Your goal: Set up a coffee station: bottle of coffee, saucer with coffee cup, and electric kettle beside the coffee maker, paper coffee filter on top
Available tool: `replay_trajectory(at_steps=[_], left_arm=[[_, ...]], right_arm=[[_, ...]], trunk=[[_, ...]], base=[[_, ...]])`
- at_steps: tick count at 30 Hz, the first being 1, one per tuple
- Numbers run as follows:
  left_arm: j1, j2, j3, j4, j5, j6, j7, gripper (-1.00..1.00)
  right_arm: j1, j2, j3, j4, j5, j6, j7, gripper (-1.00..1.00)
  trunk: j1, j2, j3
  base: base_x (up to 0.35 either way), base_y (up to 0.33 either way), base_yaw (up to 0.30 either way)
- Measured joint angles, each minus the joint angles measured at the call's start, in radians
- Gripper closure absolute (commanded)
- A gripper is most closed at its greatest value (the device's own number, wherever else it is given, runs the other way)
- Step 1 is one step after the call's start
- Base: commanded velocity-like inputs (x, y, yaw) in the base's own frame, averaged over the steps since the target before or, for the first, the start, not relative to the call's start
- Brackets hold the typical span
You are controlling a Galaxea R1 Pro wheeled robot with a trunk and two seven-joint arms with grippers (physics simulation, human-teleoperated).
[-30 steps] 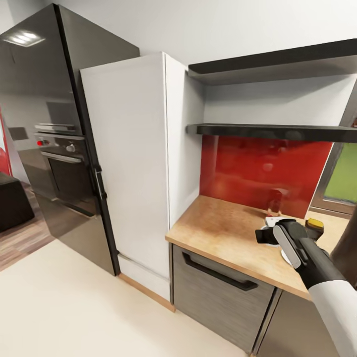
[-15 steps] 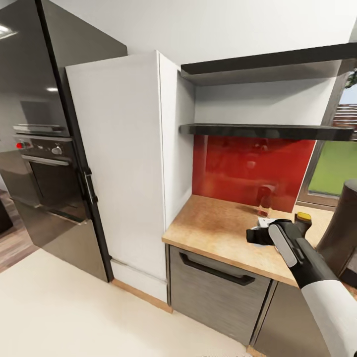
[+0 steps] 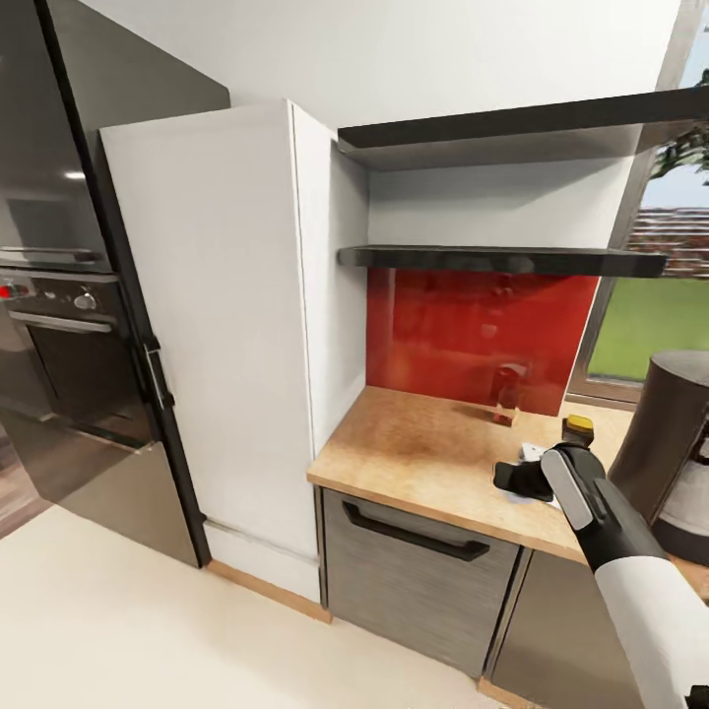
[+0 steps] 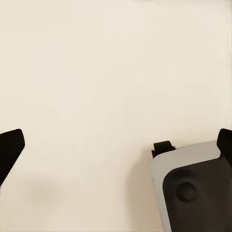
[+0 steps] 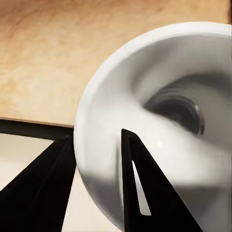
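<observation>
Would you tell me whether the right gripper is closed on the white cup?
Yes: right gripper fingers straddle the white cup rim, one inside, one outside.

1. Your right arm [image 3: 645, 601], white sleeve and black wrist, reaches forward over the countertop [image 3: 423, 453] edge.
2. Your right gripper [image 5: 96, 159] has its two black fingers [image 5: 140, 193] clamped on the rim of the coffee cup [image 5: 159, 125], one inside, one outside.
3. Your left gripper [image 4: 116, 150] hangs with its fingertips spread wide, holding nothing, pointing down at the floor [image 4: 106, 72].
</observation>
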Motion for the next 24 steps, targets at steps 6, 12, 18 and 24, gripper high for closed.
replay_trajectory(at_steps=[6, 12, 18, 24], left_arm=[[0.000, 0.001, 0.000, 0.001, 0.001, 0.000, 0.000, -1.00], [0.000, 0.000, 0.000, 0.001, 0.001, -0.001, 0.000, -1.00], [0.001, 0.001, 0.000, 0.002, 0.001, 0.000, 0.000, -1.00], [0.020, 0.002, 0.002, 0.001, 0.002, 0.001, 0.000, -1.00]], right_arm=[[0.000, 0.003, -0.003, 0.001, 0.001, 0.000, 0.000, 1.00], [0.000, 0.003, -0.003, 0.001, 0.001, 0.000, 0.000, 1.00], [0.000, 0.003, -0.003, 0.002, 0.001, 0.000, 0.000, 1.00], [0.000, 0.004, -0.002, 0.003, 0.001, 0.000, 0.000, 1.00]], trunk=[[0.000, 0.000, 0.000], [0.000, 0.000, 0.000], [0.000, 0.000, 0.000], [0.000, 0.000, 0.000]], base=[[0.006, 0.000, -0.286], [0.202, 0.041, -0.235], [0.170, 0.041, -0.033], [0.020, 0.002, -0.110]])
